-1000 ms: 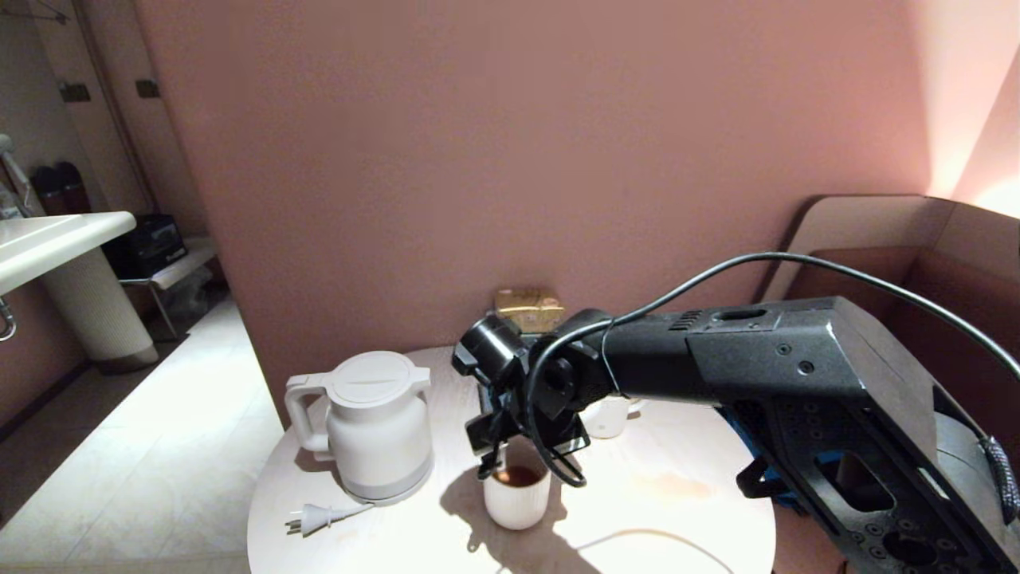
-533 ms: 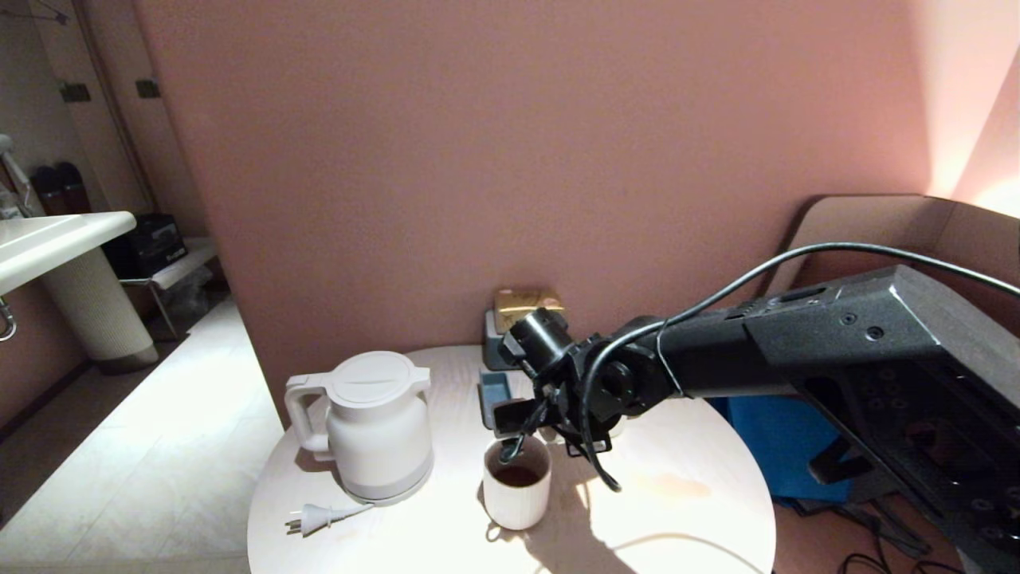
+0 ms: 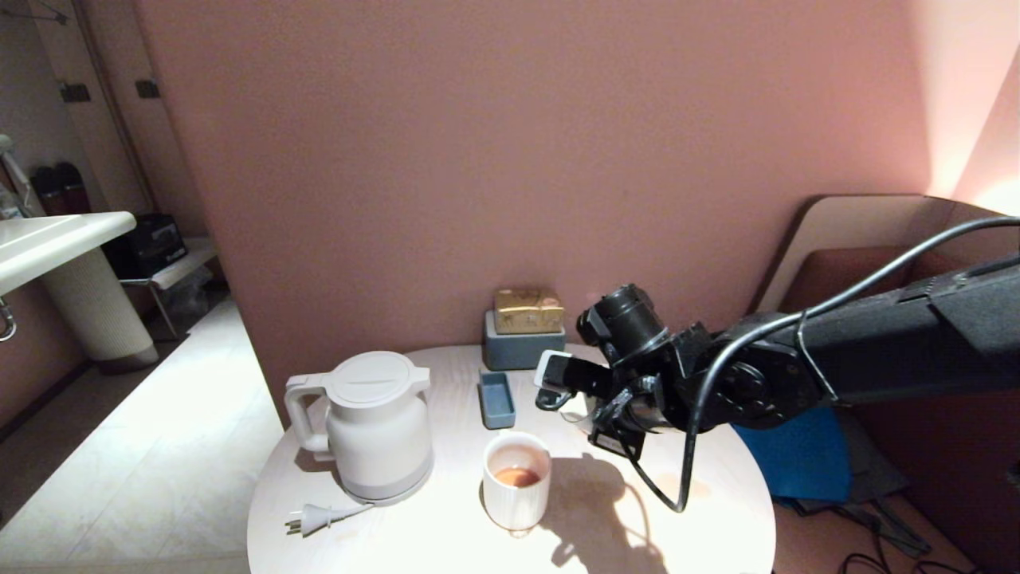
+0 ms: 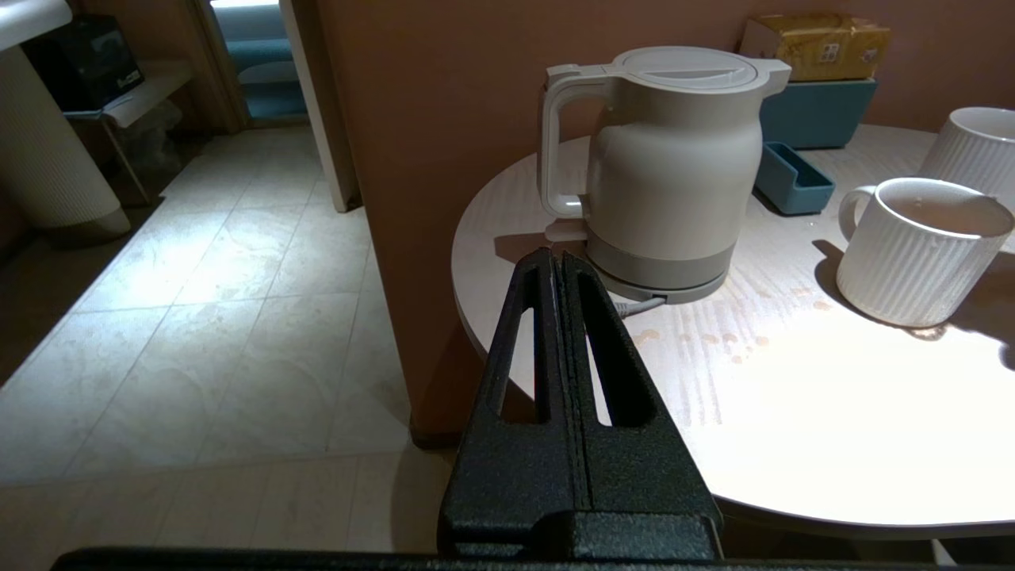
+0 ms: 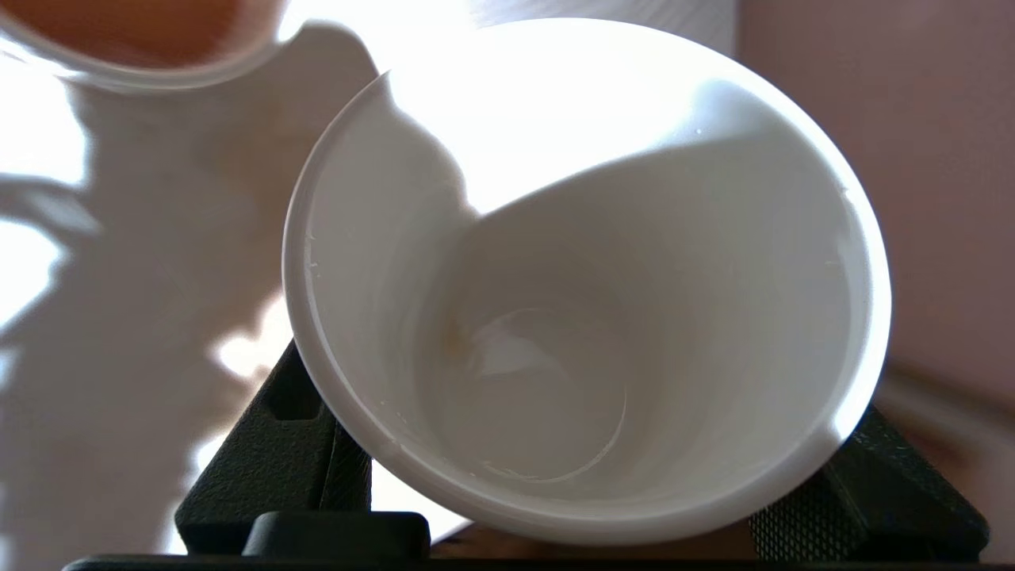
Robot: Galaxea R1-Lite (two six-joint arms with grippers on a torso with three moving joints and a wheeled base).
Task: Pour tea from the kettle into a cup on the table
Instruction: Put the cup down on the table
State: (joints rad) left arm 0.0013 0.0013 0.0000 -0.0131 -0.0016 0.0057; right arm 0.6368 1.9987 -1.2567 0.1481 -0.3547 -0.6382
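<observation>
The white kettle stands upright on the left of the round pale table, lid shut. My right gripper hangs above the table's back middle, shut on the small white handleless cup, its open top facing up. In the right wrist view this cup looks nearly dry, with only an orange trace at its bottom. Reddish tea sits in the white ribbed mug near the front. My left gripper is shut and empty, low beside the table edge near the kettle.
A small blue tray and a grey-blue box with a gold packet stand at the back. The kettle's plug lies at the front left. A wider ribbed cup stands behind the mug. Tea drops spot the table.
My right arm has drawn back from above the mug, rising and moving right and toward the wall with the small cup still held. Kettle and mug have not moved.
</observation>
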